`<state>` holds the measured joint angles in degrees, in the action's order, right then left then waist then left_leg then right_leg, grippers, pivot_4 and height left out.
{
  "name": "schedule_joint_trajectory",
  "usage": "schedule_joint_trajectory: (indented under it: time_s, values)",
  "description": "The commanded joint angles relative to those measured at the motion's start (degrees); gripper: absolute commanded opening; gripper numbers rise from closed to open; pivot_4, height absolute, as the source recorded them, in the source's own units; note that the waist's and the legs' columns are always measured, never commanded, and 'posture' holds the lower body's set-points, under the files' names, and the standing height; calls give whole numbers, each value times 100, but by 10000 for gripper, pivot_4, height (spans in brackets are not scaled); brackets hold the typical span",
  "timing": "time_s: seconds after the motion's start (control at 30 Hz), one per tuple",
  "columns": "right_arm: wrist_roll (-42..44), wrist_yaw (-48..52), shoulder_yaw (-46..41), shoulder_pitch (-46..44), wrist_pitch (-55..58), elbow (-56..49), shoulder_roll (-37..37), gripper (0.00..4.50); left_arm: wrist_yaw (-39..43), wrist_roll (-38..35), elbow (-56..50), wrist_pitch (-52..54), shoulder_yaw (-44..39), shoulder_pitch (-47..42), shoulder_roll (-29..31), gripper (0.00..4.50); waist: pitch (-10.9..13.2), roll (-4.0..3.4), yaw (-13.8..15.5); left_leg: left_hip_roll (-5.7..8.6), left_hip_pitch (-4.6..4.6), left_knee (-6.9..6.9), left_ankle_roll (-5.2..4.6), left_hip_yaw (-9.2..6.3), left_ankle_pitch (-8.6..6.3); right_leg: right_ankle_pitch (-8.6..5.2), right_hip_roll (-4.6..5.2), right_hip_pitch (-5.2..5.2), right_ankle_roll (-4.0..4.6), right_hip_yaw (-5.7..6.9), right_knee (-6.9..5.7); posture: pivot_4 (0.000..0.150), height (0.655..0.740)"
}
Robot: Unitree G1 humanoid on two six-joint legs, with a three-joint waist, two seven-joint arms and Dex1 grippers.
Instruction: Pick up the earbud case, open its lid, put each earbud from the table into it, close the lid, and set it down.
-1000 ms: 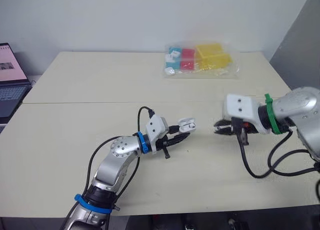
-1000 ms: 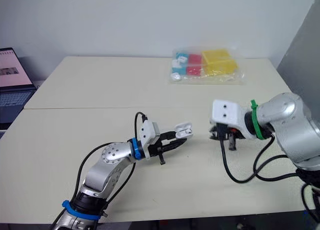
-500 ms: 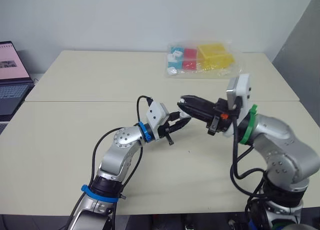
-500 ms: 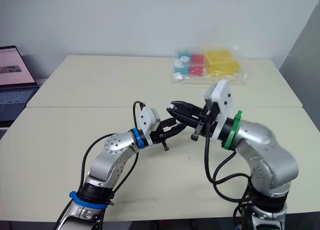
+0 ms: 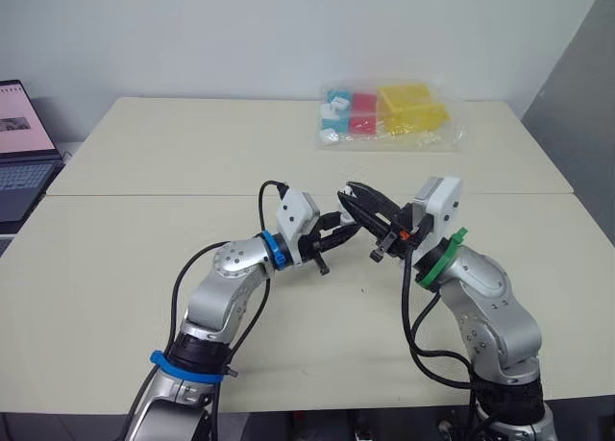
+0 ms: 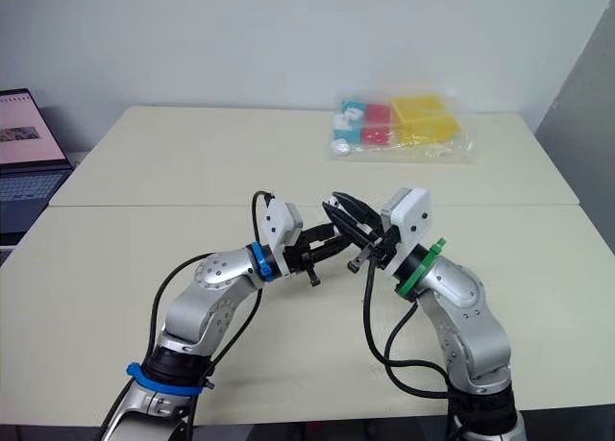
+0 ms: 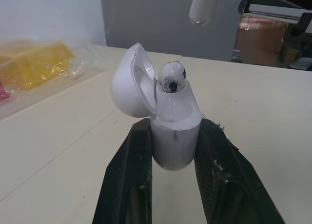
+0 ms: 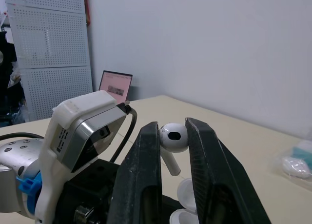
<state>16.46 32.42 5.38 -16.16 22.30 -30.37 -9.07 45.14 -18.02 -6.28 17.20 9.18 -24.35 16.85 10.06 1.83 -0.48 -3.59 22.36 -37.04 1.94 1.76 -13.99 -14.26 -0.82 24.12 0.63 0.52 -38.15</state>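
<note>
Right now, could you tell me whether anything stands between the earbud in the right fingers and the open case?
Nothing visible does. The earbud hangs above the case, whose lid is tipped back out of the way. A second earbud already sits in the case.

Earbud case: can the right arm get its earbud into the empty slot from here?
Probably yes. The left gripper holds the earbud case with its lid open, a seated earbud beside a free slot, and the right gripper holds the second earbud above, nothing between.
</note>
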Motion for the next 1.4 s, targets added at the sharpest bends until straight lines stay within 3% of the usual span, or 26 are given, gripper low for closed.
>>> schedule_joint_trajectory:
  time_s: [0.03,1.4]
  values:
    - [-47,-63,113,84,-340,19,-29,3830,47,-145,-269,-5,-85,-133,18,8056,0,0,2,0,0,0,0,0,0,0,0,0,0,0,0,1500,7400]
    - [204,-331,426,563,-509,496,-136,3830,117,-249,-370,65,-123,-122,93,8056,0,0,4,-1,1,1,0,0,0,0,0,0,0,1,0,1500,7400]
